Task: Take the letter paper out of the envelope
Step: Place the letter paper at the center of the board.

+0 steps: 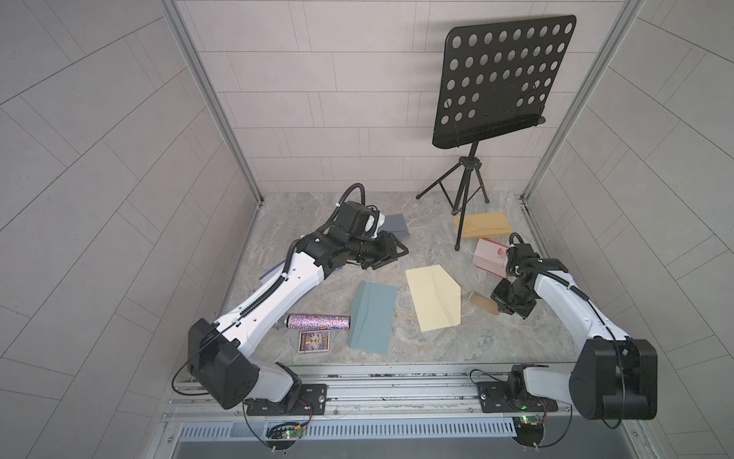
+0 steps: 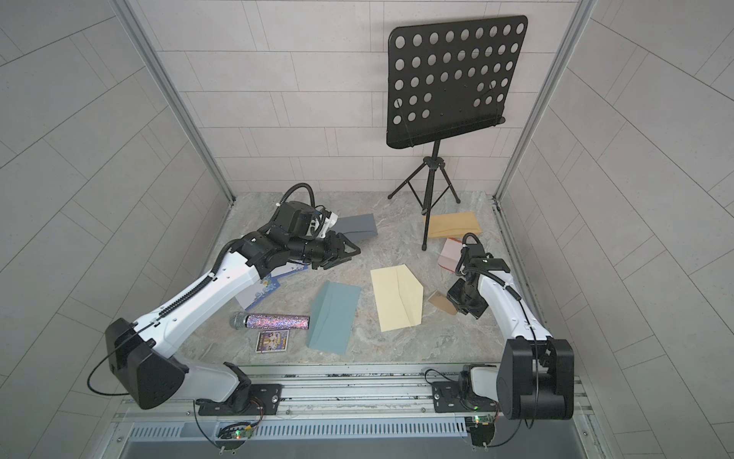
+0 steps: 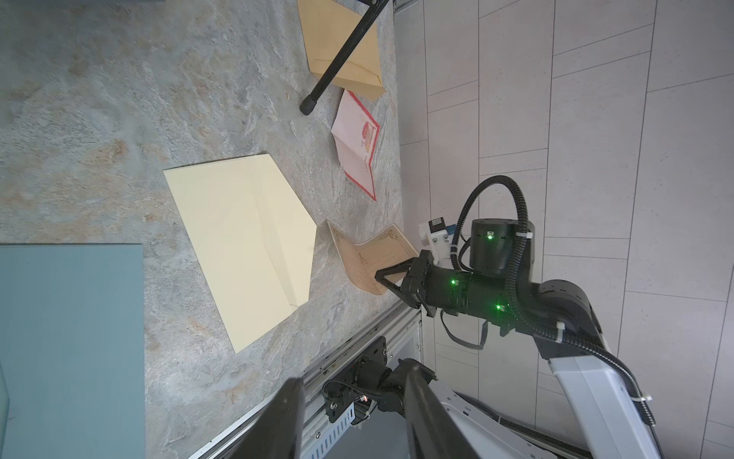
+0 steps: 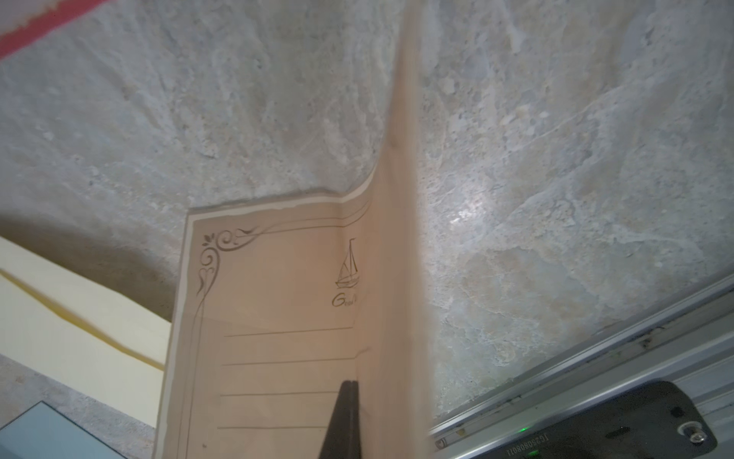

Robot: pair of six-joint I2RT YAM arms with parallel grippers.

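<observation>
Right gripper (image 3: 380,275): jaws closed together, clamped on the right-hand edge of the letter paper (image 3: 363,258). The letter paper is a tan ruled sheet with a sailboat print and a scrolled corner border, both legible in the right wrist view (image 4: 278,318). The sheet is fully outside the cream envelope (image 3: 246,242). It is bent along a fold, with one part lying on the table (image 1: 317,214) and the other rising to the clamped edge. In both top views it sits at the right of the table, just right of the cream envelope. The left wrist view shows a narrow gap between the two. The cream envelope lies flat at mid-table, its pointed flap turned toward the sheet. Left gripper (image 1: 393,254): held over the middle of the table, just near of a grey envelope (image 1: 397,224). Its fingers (image 3: 286,417) stand apart with nothing between them. A teal envelope (image 1: 373,318) lies left of the cream one. A pink card (image 1: 490,254) and a brown envelope (image 1: 484,224) lie at the far right, beside the music stand (image 1: 504,79).
</observation>
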